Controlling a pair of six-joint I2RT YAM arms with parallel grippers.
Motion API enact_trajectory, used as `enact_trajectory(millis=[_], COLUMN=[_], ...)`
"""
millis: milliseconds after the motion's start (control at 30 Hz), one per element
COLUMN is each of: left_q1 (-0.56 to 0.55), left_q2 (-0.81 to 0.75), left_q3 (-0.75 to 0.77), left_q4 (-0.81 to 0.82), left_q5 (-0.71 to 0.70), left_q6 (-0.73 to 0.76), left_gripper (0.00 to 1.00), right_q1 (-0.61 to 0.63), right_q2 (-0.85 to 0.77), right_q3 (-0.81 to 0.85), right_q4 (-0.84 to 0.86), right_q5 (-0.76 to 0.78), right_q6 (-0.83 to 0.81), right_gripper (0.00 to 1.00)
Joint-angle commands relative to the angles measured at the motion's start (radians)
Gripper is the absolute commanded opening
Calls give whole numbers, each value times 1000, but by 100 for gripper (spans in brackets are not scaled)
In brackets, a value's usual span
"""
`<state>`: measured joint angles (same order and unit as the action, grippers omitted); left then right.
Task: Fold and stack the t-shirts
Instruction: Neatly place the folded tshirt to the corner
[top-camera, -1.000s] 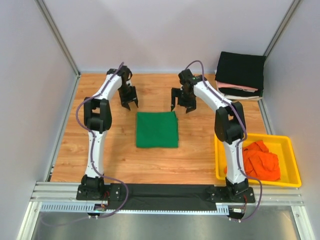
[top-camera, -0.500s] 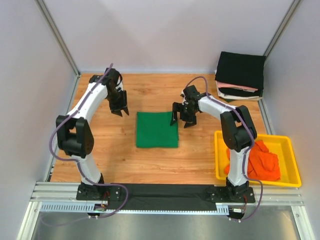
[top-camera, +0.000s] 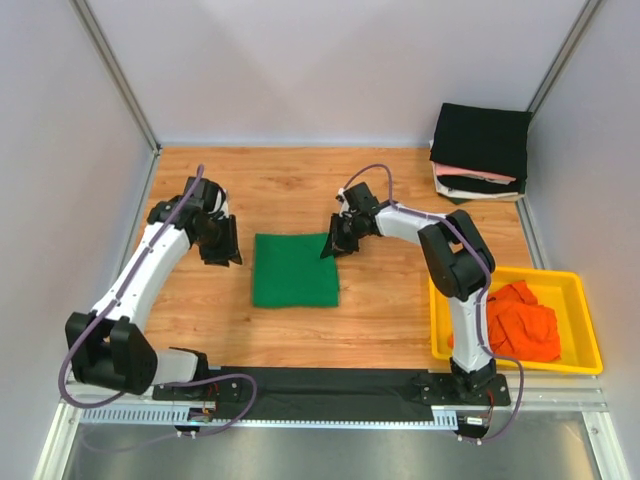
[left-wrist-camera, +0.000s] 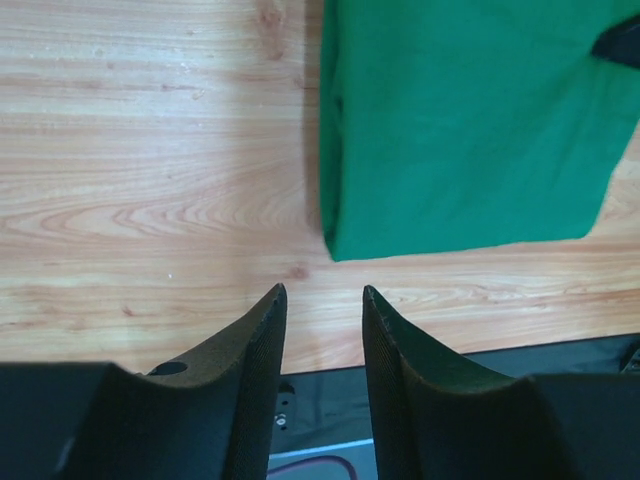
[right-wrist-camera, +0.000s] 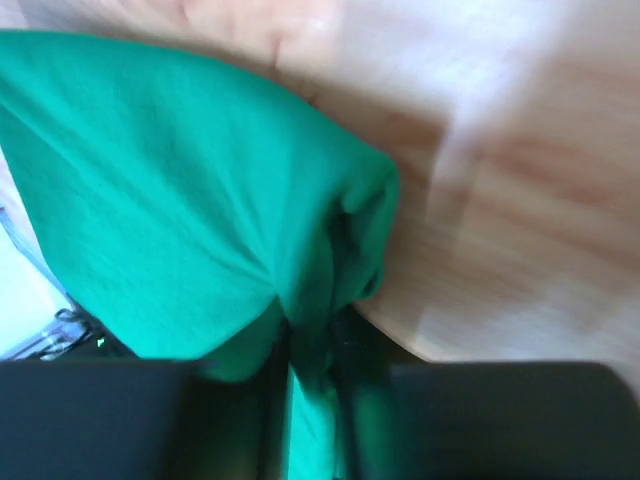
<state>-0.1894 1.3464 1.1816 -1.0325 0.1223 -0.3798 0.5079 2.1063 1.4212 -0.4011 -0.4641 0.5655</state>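
Note:
A folded green t-shirt (top-camera: 295, 270) lies flat on the wooden table (top-camera: 390, 310) between the arms. My right gripper (top-camera: 333, 243) is at its far right corner, shut on the cloth; in the right wrist view the green fabric (right-wrist-camera: 200, 190) bunches up between the jaws. My left gripper (top-camera: 222, 248) hangs just left of the shirt, apart from it, open with nothing between its fingers (left-wrist-camera: 255, 330). The left wrist view shows the green t-shirt (left-wrist-camera: 470, 120) ahead and to the right of the gripper (left-wrist-camera: 322, 300). A stack of folded shirts (top-camera: 481, 148), black on top, rests at the far right corner.
A yellow bin (top-camera: 575, 290) holding crumpled orange shirts (top-camera: 520, 322) stands at the near right. Grey walls close in the table on three sides. A black mat (top-camera: 330, 392) runs along the near edge between the arm bases.
The right gripper came down onto the shirt's far right corner and shut on it. The shirt has slid left and toward the near edge. The left arm swung left and nearer, its jaws narrowing.

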Motion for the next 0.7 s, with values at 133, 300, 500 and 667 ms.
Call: enact_trajectory(millis=[133, 300, 500, 667], left_q1=[-1, -1, -1, -1], left_q2=[-183, -308, -426, -443], left_q3=[-134, -203, -252, -261], left_q4=[84, 83, 94, 117], left_q5=[39, 11, -55, -79], left_q6=[-19, -14, -38, -33], left_gripper=[40, 40, 40, 39], right_q1=[-19, -86, -184, -258], right_q2=[21, -61, -129, -154], right_q3=[16, 156, 281, 355], right_q4=[-2, -252, -438, -475], right_q5=[-36, 96, 266, 429], right_q6=[-15, -179, -346, -436], right_gripper=[0, 0, 0, 0])
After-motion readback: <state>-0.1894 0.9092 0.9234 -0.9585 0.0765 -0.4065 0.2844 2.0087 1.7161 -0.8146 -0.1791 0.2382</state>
